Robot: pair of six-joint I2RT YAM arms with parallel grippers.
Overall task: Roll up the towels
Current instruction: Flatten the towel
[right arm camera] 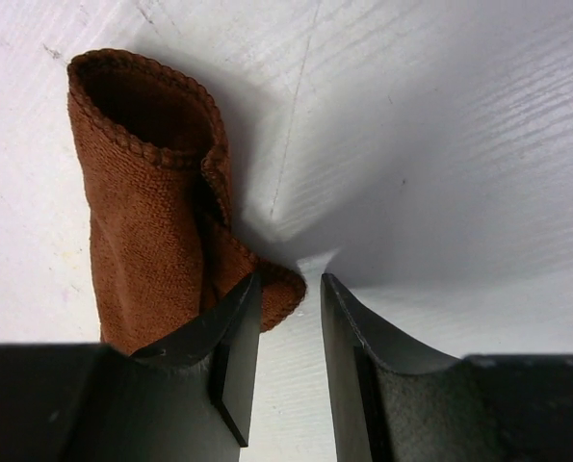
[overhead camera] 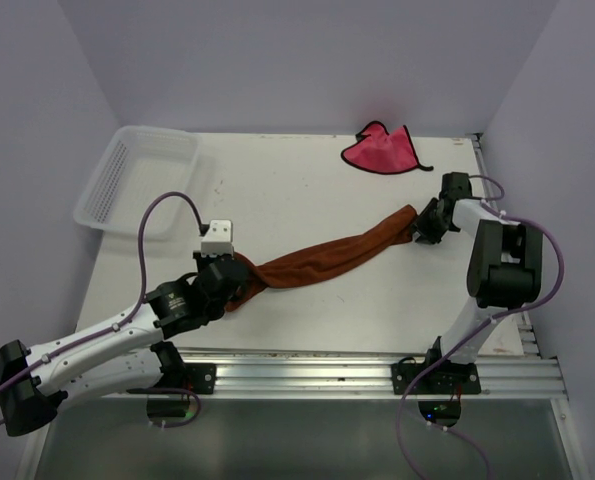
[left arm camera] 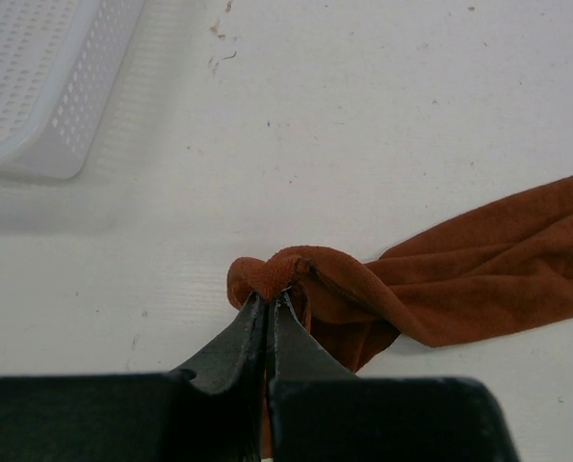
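A rust-brown towel (overhead camera: pixel 327 257) lies twisted into a long band across the table, running from lower left to upper right. My left gripper (overhead camera: pixel 235 282) is shut on its bunched left end; in the left wrist view the fingertips (left arm camera: pixel 272 294) pinch a fold of the brown towel (left arm camera: pixel 479 260). My right gripper (overhead camera: pixel 424 228) is at the band's right end with its jaws apart. In the right wrist view the brown towel (right arm camera: pixel 151 212) lies beside the left finger, one corner poking into the gap of the right gripper (right arm camera: pixel 291 289), unclamped. A pink-red towel (overhead camera: pixel 379 150) lies crumpled at the back.
A white mesh basket (overhead camera: pixel 137 175) (left arm camera: pixel 36 87) sits at the table's back left corner, overhanging the edge. Walls close in on three sides. A metal rail (overhead camera: pixel 357 375) with both arm bases runs along the near edge.
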